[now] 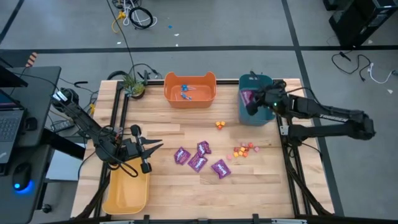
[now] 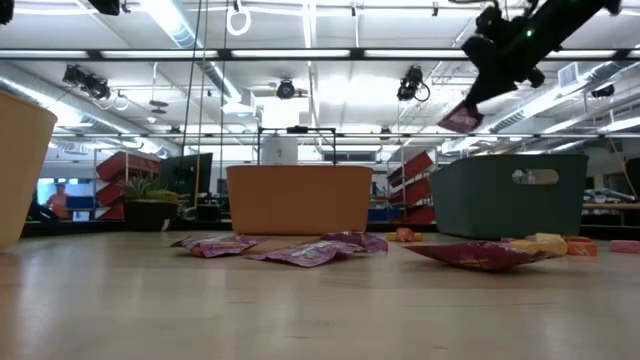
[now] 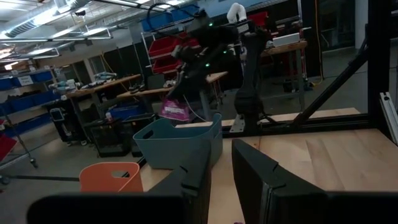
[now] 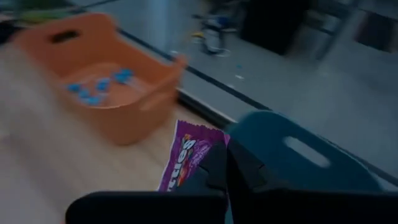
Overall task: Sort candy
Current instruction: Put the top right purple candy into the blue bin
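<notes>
High view, left to right: yellow bin (image 1: 127, 194) at lower left of frame, at the tabletop (image 1: 168, 186) corner. Left gripper (image 1: 151, 148) sits just above the bin's upper edge, fingers pointing right, partly apart with nothing between them. Orange bin (image 1: 189, 91) at upper centre holds blue lollipops (image 1: 186, 92). Four purple packets (image 1: 200, 160) lie loose on the wood in the centre, close together. Small orange pieces (image 1: 220, 125) sit alone just above them; a cluster of orange, red and pink pieces (image 1: 244, 150) lies to the right of the packets. Teal bin (image 1: 255, 104) at upper right. Right gripper (image 1: 254, 101) hovers over the teal bin, closed on a purple packet (image 1: 247, 98).

Low view: held packet (image 2: 460, 119) hangs from the right gripper (image 2: 478, 92) at upper right, above the teal bin (image 2: 508, 195) and clear of its rim. Loose packets (image 2: 312, 252) lie flat mid-frame.

Right wrist view: fingers pinch the packet (image 4: 185, 157) by one edge, teal bin (image 4: 298, 155) under it, orange bin (image 4: 102, 93) with lollipops (image 4: 99, 86) at upper left.
</notes>
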